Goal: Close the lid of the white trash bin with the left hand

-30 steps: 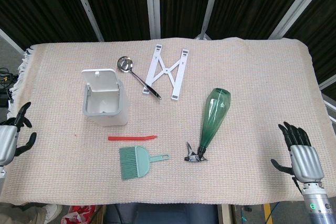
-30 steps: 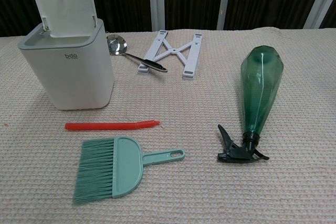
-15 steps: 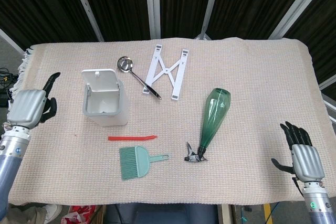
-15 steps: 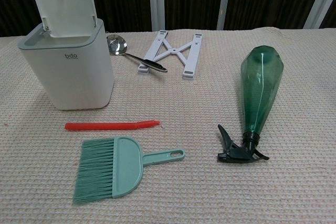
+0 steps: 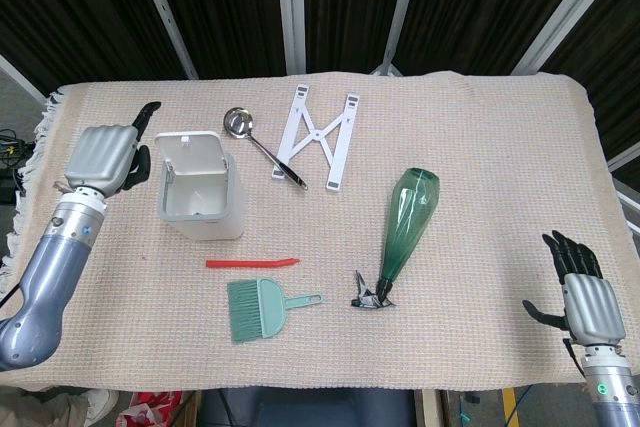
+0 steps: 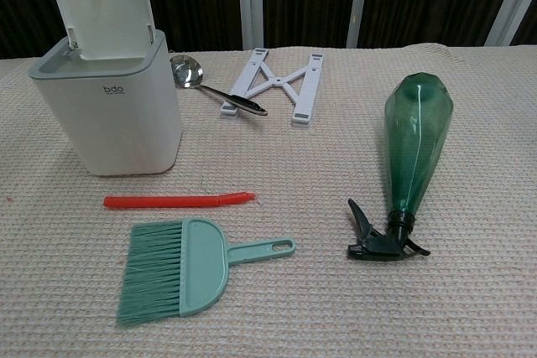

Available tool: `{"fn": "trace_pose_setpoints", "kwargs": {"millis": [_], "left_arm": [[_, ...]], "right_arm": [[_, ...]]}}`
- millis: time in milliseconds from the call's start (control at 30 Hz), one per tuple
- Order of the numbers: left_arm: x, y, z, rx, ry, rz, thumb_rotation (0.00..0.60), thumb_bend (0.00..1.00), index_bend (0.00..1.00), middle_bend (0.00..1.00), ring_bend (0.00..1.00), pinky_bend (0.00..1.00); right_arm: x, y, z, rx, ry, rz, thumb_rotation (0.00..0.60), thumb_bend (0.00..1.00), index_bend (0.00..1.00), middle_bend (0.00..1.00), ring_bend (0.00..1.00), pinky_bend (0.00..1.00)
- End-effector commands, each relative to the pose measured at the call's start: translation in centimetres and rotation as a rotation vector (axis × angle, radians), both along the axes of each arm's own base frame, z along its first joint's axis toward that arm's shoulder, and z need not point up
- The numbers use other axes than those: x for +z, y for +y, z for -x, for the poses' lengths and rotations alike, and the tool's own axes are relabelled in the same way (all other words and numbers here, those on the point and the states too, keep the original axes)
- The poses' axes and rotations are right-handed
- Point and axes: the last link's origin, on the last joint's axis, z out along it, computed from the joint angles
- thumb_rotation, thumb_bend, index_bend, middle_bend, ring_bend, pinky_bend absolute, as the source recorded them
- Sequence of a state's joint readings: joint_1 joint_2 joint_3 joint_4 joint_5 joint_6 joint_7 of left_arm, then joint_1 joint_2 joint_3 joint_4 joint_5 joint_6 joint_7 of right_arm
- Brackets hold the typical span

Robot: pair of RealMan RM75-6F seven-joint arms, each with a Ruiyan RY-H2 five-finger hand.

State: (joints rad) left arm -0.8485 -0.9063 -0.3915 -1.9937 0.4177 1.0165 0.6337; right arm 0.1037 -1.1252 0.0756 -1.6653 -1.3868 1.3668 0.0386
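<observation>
Left hand (image 5: 103, 157) sits just left of the white trash bin (image 5: 200, 199), holding nothing, fingers loosely curled; lid (image 6: 101, 7) upright.

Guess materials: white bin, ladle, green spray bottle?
White bin: looks like matte moulded plastic, with an even white surface, rounded corners and a thin hinged lid.
Ladle: probably polished steel, since its bowl gives mirror-like reflections.
Green spray bottle: translucent and faceted; glossy plastic or glass, can't tell which. Its black trigger head looks plastic.
</observation>
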Motion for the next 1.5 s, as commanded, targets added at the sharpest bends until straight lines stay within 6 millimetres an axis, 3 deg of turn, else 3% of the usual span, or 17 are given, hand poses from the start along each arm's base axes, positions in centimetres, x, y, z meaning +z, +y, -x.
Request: {"fn": "trace_pose_setpoints", "kwargs": {"millis": [33, 367, 600, 1133, 1500], "left_arm": [[-1.2, 1.3, -0.9, 0.034, 0.013, 0.015, 0.600, 0.77, 0.12, 1.00, 0.92, 0.95], [-2.8, 2.2, -1.9, 0.078, 0.004, 0.050, 0.600, 0.78, 0.23, 1.00, 0.92, 0.95], [-3.3, 1.6, -2.2, 0.089, -0.011, 0.085, 0.600, 0.79, 0.27, 1.00, 0.93, 0.95], [-2.1, -2.7, -2.3, 0.052, -0.003, 0.159, 0.600, 0.79, 0.30, 1.00, 0.93, 0.95], [-3.7, -5.5, -1.3, 0.047, 0.057, 0.268, 0.600, 0.79, 0.29, 1.00, 0.93, 0.95]], "right_arm": [[0.1, 0.0, 0.0, -0.002, -0.002, 0.002, 0.600, 0.23, 0.00, 0.00, 0.00, 0.00], [0.2, 0.1, 0.1, -0.008, -0.005, 0.000, 0.600, 0.23, 0.00, 0.00, 0.00, 0.00], [0.1, 0.1, 0.1, -0.006, -0.003, -0.001, 0.600, 0.23, 0.00, 0.00, 0.00, 0.00], [-0.1, 0.2, -0.1, -0.004, 0.001, -0.010, 0.600, 0.23, 0.00, 0.00, 0.00, 0.00], [0.0, 0.2, -0.1, -0.008, -0.004, -0.012, 0.600, 0.23, 0.00, 0.00, 0.00, 0.00]]}}
